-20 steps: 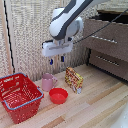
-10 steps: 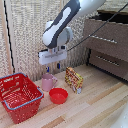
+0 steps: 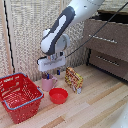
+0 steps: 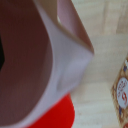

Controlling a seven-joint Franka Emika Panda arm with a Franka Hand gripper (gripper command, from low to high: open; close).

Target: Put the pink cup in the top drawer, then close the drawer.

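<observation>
Our claw [image 3: 53, 75] hangs right at the rim of the pink mug [image 3: 48, 83], tips apart, one seemingly inside; whether they touch it, we cannot tell. The mug stands between the red wire basket [image 3: 20, 96] and snack box [image 3: 73, 79], behind the red bowl [image 3: 58, 95]. The wrist view blurs it.

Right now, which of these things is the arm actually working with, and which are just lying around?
In use right now:
- claw, just above the mug
- pink mug

Part of the job, but not in use yet:
- brown chest of drawers, with its top drawer

Just lying about:
- red wire basket
- flat red bowl
- snack box
</observation>
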